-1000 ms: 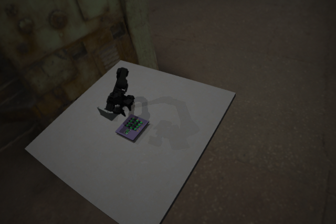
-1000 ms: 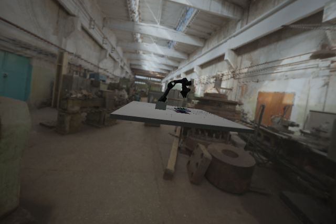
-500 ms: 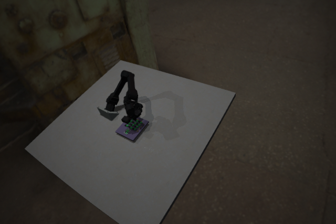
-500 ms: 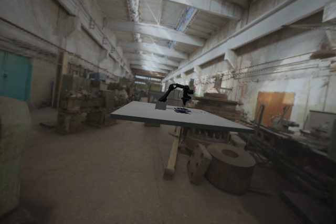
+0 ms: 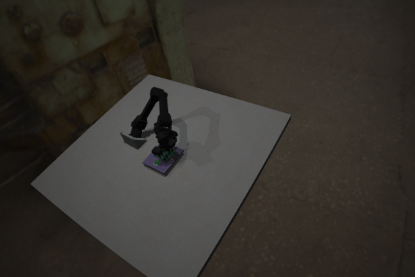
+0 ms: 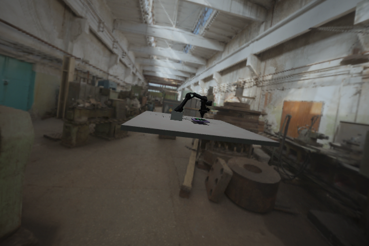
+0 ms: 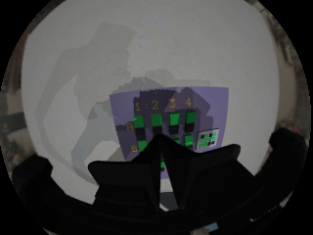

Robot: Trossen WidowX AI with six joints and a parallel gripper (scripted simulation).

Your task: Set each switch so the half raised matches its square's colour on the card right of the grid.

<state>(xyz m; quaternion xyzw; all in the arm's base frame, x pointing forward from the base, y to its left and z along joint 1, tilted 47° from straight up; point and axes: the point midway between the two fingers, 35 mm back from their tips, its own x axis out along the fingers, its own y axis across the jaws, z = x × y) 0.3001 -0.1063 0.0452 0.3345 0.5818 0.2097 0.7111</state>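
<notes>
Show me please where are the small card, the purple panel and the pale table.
Small card [image 5: 156, 163] [image 7: 207, 139]: top and wrist views, its face.
Purple panel [image 5: 149, 161] [image 7: 220, 105]: same views, bare surface.
Pale table [image 5: 167, 207] [image 6: 161, 124] [image 7: 205, 44]: all views, its top.

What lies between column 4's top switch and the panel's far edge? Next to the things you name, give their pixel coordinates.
Only the printed 4 and bare, shadowed purple panel [image 7: 222, 105], in the wrist view.

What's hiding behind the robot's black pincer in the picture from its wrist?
Bits of green switches peek out around the pincer. The purple panel's nearer part is mostly covered.
</notes>
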